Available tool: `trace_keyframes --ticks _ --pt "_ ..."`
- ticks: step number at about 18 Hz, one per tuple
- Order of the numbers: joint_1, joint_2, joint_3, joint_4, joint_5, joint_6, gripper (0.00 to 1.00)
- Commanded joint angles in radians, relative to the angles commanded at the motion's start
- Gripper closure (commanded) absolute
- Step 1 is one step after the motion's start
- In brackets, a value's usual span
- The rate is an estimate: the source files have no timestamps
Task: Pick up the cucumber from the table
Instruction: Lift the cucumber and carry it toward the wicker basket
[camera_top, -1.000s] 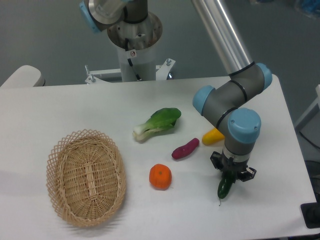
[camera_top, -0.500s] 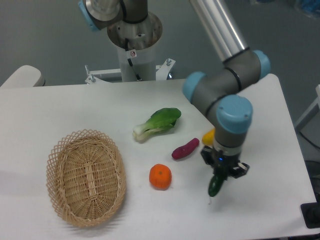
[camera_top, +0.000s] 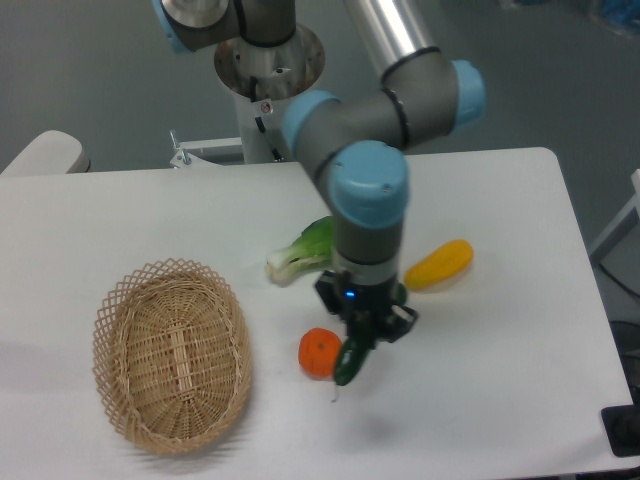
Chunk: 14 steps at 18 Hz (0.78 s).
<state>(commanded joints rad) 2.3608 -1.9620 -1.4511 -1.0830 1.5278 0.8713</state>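
The dark green cucumber (camera_top: 350, 362) is held nearly level in my gripper (camera_top: 362, 330), which is shut on its middle. Its thin stem tip points to the front, well above the white table (camera_top: 520, 330), and a faint shadow lies below it. The cucumber hangs right beside the orange (camera_top: 320, 353). My arm's wrist rises straight up from the gripper over the middle of the table.
A wicker basket (camera_top: 172, 354) sits at the left front. A leafy bok choy (camera_top: 298, 254) lies behind the gripper, partly covered by the arm. A yellow squash (camera_top: 438, 264) lies to the right. The purple sweet potato is hidden behind the arm.
My gripper has carried the cucumber leftward from the right front of the table to beside the orange. The arm now covers the sweet potato and uncovers the squash.
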Motion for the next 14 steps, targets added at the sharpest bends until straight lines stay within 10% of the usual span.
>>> trace_keyframes --ticks 14 --pt "0.003 0.015 -0.002 -0.002 -0.008 -0.005 0.86"
